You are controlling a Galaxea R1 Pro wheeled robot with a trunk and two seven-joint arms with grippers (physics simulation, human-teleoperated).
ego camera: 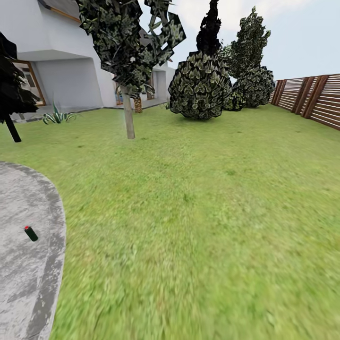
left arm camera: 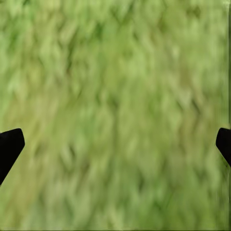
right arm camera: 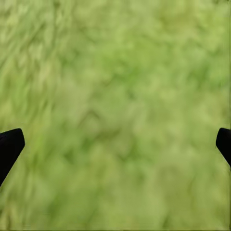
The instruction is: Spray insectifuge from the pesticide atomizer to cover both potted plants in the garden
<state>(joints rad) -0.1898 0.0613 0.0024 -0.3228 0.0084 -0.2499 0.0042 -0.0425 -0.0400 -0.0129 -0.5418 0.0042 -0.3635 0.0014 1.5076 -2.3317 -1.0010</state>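
Head view | small dark bottle lying on patio | lawn beside

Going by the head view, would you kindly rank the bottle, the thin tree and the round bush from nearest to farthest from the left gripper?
1. Bottle, on the patio, low left.
2. Thin tree, left of centre on the lawn.
3. Round bush, centre, far back.
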